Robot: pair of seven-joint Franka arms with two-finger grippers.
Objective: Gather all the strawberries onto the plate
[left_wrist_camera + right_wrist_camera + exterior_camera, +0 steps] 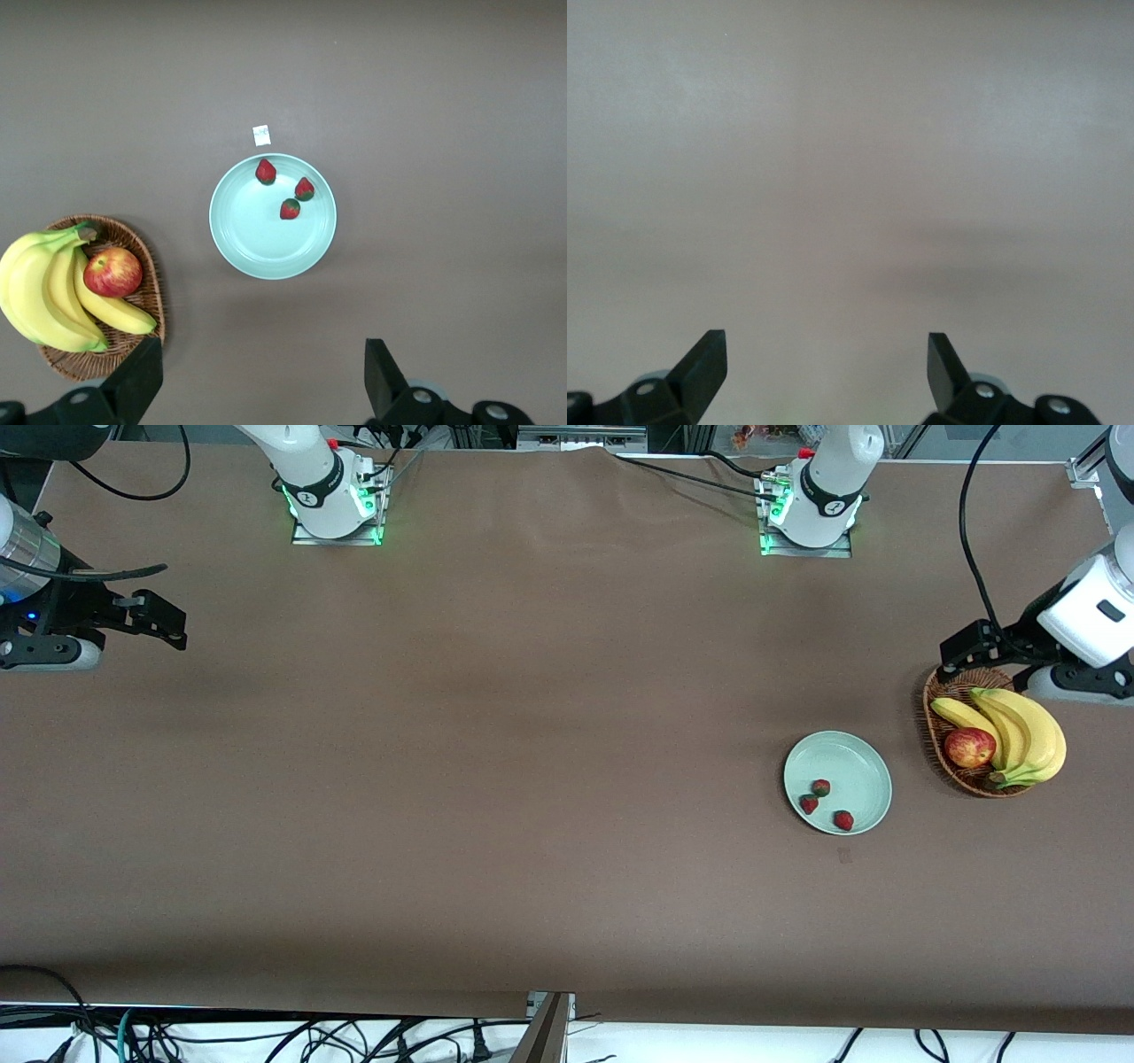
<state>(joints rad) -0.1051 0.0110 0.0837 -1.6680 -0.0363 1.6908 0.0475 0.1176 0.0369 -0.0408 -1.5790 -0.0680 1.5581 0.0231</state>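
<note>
Three strawberries (821,787) (808,804) (843,820) lie in the pale mint-green plate (855,766), on its part nearer the front camera. The left wrist view shows them (266,171) (305,189) (290,209) in the plate (252,235) too. My left gripper (955,657) is open and empty, raised over the wicker basket's rim, apart from the plate; its own view shows it (264,381) wide open. My right gripper (168,624) is open and empty, waiting over bare table at the right arm's end, and shows in the right wrist view (827,372).
A brown wicker basket (935,722) with bananas (1023,735) and a red-yellow apple (969,747) stands beside the plate, toward the left arm's end. A small tag (261,135) lies on the brown cloth just by the plate's rim.
</note>
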